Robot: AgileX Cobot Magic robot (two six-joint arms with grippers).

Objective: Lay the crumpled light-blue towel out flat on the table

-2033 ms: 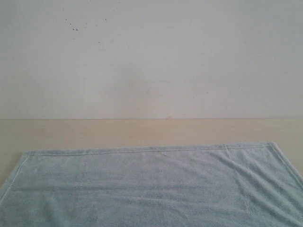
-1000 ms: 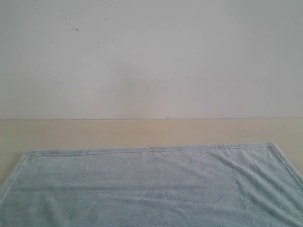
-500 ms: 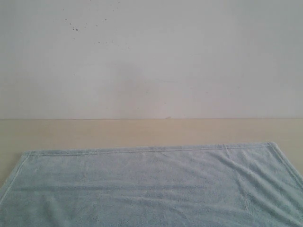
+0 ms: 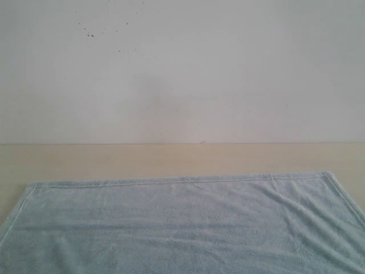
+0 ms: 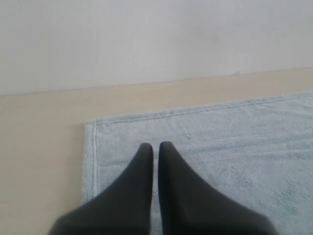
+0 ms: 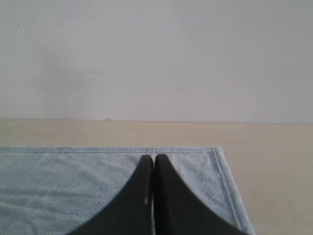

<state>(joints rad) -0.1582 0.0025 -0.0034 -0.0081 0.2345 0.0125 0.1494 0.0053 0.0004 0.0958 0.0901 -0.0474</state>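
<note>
The pale-blue towel lies spread out on the beige table, its stitched far hem straight and both far corners showing; a few shallow wrinkles cross it. Neither gripper appears in the exterior view. In the left wrist view my left gripper is shut with nothing between its black fingers, raised over the towel near its far left corner. Over the towel near the far right corner, my right gripper is likewise shut and empty.
A white wall with a few dark specks rises behind the table's far edge. A strip of bare table runs between the towel's far hem and the wall, and beside each far corner.
</note>
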